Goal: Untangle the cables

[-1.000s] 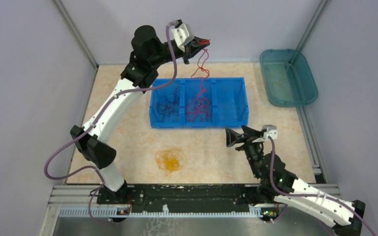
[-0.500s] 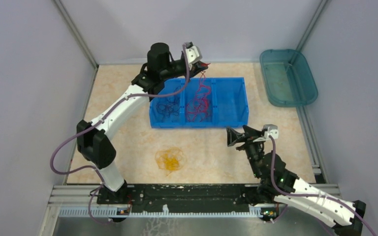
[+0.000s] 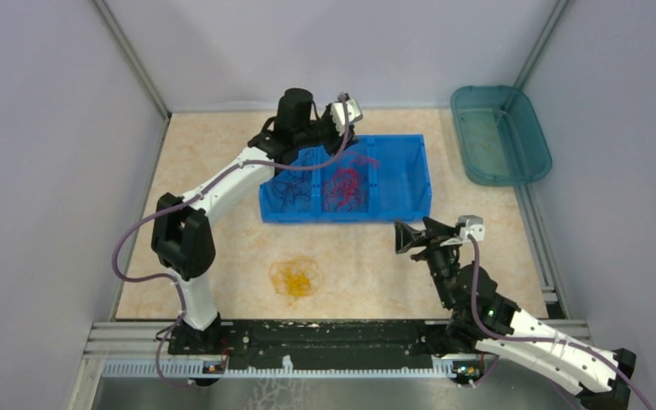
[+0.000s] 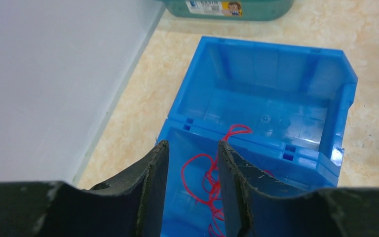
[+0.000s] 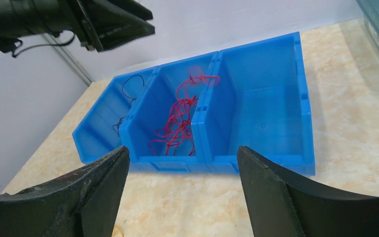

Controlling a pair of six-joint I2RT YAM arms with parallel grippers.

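Three cables: red cable (image 3: 344,184) in the blue bin's (image 3: 403,175) middle compartment, dark cable (image 3: 290,186) in its left, yellow cable (image 3: 295,277) on the table (image 3: 239,252). Left gripper (image 4: 192,144) hangs released above the red; right gripper (image 5: 182,153) gapes empty.

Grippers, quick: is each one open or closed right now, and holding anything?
Left gripper: open, holding nothing; the red cable lies in the blue bin.
Right gripper: open wide, empty.

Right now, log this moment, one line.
left gripper open | right gripper open | red cable in middle compartment | dark cable in left compartment | yellow cable on table
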